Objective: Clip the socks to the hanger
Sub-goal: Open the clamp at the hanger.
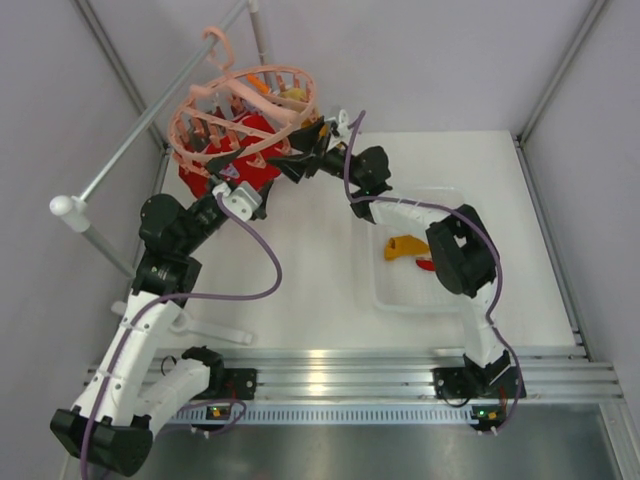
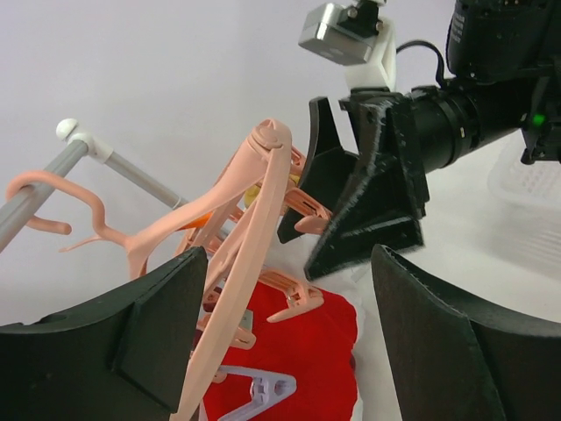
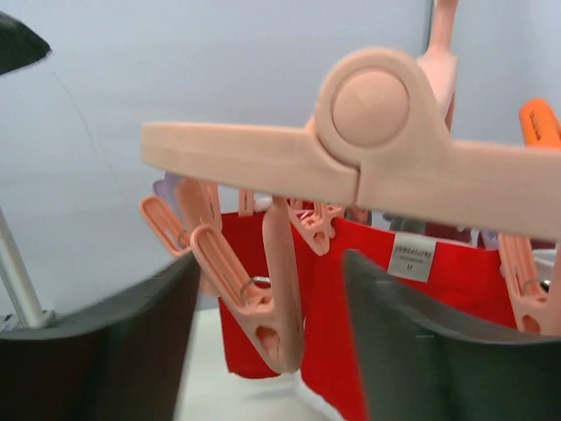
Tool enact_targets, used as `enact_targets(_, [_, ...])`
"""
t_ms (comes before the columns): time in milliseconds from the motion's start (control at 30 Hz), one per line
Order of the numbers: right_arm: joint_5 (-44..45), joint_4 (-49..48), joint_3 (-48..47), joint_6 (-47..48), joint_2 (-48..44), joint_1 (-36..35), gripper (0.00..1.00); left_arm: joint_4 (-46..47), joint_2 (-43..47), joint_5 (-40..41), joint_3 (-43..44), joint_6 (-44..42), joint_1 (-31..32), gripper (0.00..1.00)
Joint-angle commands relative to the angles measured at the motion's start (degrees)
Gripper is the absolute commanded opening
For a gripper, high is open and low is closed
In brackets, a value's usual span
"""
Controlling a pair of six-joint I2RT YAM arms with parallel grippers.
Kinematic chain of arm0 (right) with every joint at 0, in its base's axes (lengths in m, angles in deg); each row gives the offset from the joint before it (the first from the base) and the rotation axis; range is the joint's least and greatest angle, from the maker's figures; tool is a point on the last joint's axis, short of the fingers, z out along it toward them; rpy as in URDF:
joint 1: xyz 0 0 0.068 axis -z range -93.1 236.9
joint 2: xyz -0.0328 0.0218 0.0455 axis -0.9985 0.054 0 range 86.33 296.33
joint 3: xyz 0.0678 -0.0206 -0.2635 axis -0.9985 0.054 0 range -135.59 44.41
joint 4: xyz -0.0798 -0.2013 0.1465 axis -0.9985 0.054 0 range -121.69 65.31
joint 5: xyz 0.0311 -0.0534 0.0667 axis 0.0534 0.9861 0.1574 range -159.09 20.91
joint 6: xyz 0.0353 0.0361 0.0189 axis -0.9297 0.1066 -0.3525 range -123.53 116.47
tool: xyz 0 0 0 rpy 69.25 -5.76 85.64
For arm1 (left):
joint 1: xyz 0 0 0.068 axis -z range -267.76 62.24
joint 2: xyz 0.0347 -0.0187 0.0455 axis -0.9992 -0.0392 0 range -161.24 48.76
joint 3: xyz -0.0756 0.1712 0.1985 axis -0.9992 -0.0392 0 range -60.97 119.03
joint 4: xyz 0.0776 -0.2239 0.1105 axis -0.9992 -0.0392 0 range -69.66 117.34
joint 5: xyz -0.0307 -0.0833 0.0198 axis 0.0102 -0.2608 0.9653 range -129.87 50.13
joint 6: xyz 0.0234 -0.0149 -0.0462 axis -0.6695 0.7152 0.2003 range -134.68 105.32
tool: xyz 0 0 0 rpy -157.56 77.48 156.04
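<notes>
Salmon-pink hanger [image 1: 215, 95] at eleven o'clock, red socks [image 1: 250, 140] pegged beneath. Jaws apart on left gripper [image 2: 289, 289] and right gripper [image 3: 267, 272], the latter astride a peg [image 3: 280, 342], probably to squeeze it open. Unclipped mustard sock [image 1: 405, 247] at three o'clock.

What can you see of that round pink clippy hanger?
The round salmon-pink plastic hanger has ring hoops, many dangling clip pegs and a curly top hook over the grey metal rail. It hangs tilted, red fabric socks hanging from it. The open left pincer and right pincer straddle its hoop and a peg.
</notes>
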Motion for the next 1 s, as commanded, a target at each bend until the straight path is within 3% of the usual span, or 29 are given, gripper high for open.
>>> enact_targets(0, [0.1,-3.6,-3.5,1.2,-0.1,-0.5,0.56,-0.2,-1.2,0.3,2.0,-1.0,-0.3,0.8])
enact_targets(100, [-1.7,-3.7,-0.9,2.8,-1.6,-0.5,0.34,-5.6,-4.5,-0.9,7.0,-7.0,-0.3,0.75])
enact_targets(133, [-1.9,-3.3,0.0,3.5,-3.0,-0.4,0.3,-11.4,-5.8,-1.8,8.2,-10.3,-0.3,0.73])
enact_targets(300, [-1.9,5.1,3.9,11.5,-7.2,-0.4,0.05,-20.9,-8.9,-4.2,14.0,-22.7,-0.3,0.65])
enact_targets(467, [1.0,11.5,4.4,17.9,-10.7,-0.5,0.01,-23.9,-11.6,-6.2,17.4,-24.3,-0.3,0.51])
enact_targets(533, [1.9,14.8,4.3,19.3,-12.0,-0.6,0.0,-26.7,-12.8,-6.8,18.8,-28.7,-0.3,0.45])
enact_targets(667, [2.7,21.8,3.7,23.6,-14.0,-0.6,0.0,-35.7,-14.5,-8.0,20.8,-46.9,-0.3,0.43])
enact_targets(967, [5.1,36.2,2.4,36.8,-17.5,-1.2,0.0,-33.5,-16.8,-1.9,22.2,-64.4,2.2,0.5])
